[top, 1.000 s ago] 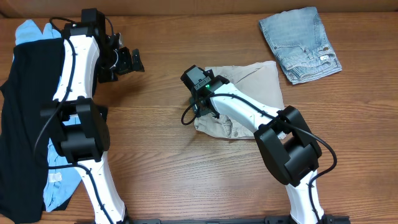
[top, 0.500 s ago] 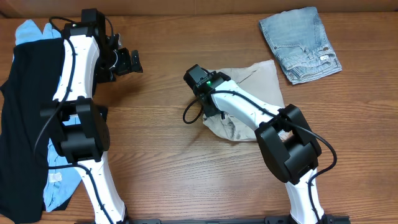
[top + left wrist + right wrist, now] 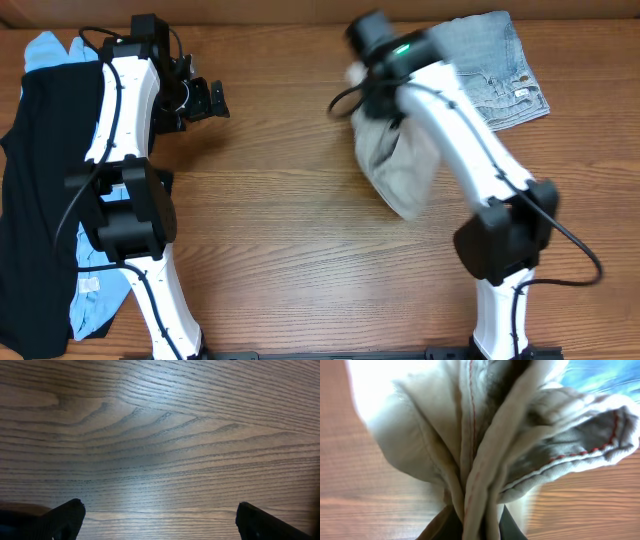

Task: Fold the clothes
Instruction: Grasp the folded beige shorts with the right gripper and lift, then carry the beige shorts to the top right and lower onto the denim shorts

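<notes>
At the far left edge of the worktop (image 3: pixel 280 250) lies a heap of unfolded clothes: a black garment (image 3: pixel 30 200) spread over a light blue garment (image 3: pixel 45 50), whose cloth shows both at the top corner and at the bottom of the heap. The left arm reaches up along the heap's right side. The left tool (image 3: pixel 205 100) hangs over bare wood just to the right of the heap and touches no cloth. In the left wrist view its fingers (image 3: pixel 65 517) stand spread wide at the two lower corners, with only wood grain between them.

Right of centre, a beige garment (image 3: pixel 400 160) hangs bunched from the right tool (image 3: pixel 372 78), its folds blurred in the overhead view. Whether its lower end touches the worktop cannot be told. In the right wrist view the right tool (image 3: pixel 465 527) is pressed together on a gathered ridge of the beige cloth (image 3: pixel 480 450). Red stitching runs along the seams, and the dark fingers (image 3: pixel 437 527) are just visible on either side of the pinch.

At the upper right lie the folded jeans (image 3: pixel 500 70), flat on the worktop. The right arm crosses over their left edge.
</notes>
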### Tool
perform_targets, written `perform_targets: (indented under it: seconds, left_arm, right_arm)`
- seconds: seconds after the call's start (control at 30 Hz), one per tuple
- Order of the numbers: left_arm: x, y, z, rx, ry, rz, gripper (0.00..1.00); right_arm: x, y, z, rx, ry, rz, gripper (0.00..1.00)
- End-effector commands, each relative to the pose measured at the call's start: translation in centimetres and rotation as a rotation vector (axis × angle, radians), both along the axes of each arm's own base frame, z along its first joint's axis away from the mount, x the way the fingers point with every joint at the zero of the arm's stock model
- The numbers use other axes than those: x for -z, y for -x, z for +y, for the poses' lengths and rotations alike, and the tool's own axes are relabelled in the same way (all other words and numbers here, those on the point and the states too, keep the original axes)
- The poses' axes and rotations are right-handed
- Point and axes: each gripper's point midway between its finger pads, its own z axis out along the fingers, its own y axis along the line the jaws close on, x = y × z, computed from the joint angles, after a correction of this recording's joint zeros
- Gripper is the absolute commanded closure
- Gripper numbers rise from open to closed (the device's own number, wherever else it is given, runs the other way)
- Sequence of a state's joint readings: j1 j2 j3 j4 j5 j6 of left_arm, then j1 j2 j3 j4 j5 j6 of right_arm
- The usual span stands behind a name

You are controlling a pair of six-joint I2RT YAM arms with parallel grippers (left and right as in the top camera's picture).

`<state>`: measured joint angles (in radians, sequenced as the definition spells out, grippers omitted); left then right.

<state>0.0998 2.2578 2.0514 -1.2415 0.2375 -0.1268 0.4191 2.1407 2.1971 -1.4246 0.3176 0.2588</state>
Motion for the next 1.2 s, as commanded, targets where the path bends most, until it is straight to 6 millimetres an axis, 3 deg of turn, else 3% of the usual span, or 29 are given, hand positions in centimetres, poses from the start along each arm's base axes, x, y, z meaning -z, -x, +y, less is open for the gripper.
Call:
perform_targets:
  seconds: [0.0,0.17,0.37,0.53,0.77,0.93,1.03,1.17]
  left_arm:
    - [-0.4,-0.3,0.0,0.016,-0.012,-0.017,0.0]
    - [-0.4,-0.3,0.0,0.016,-0.012,-0.019,0.0]
    - [-0.5,-0.6,0.1,0.015,-0.013,-0.032,0.0]
    - [-0.5,-0.9,0.1,0.008,-0.013,-0.04,0.0]
    - [-0.5,-1.0,0.1,0.008,-0.013,-0.045,0.0]
    - [-0.5,-1.2,0.1,-0.021,-0.01,-0.046,0.0]
    - [-0.6,-1.4,0.1,-0.058,-0.004,-0.047,0.0]
    - [-0.7,-1.8,-0.1,-0.07,-0.002,-0.058,0.0]
  right_arm:
    - [-8.6,-1.4,-3.3,0.055,-0.051,-0.201,0.96]
    - [-12.5,-2.5,-9.0,0.141,-0.05,-0.294,0.96]
    - [-14.2,-4.8,-14.7,0.062,0.063,-0.354,0.96]
    - [-14.9,-8.0,-17.9,-0.105,0.219,-0.397,0.96]
    - [-13.6,-12.3,-22.3,-0.202,0.372,-0.432,0.96]
    - [-11.3,-14.6,-25.3,-0.187,0.412,-0.434,0.96]
    - [-9.0,-16.1,-27.0,-0.176,0.426,-0.424,0.96]
    - [-7.1,-17.1,-27.5,-0.172,0.424,-0.415,0.96]
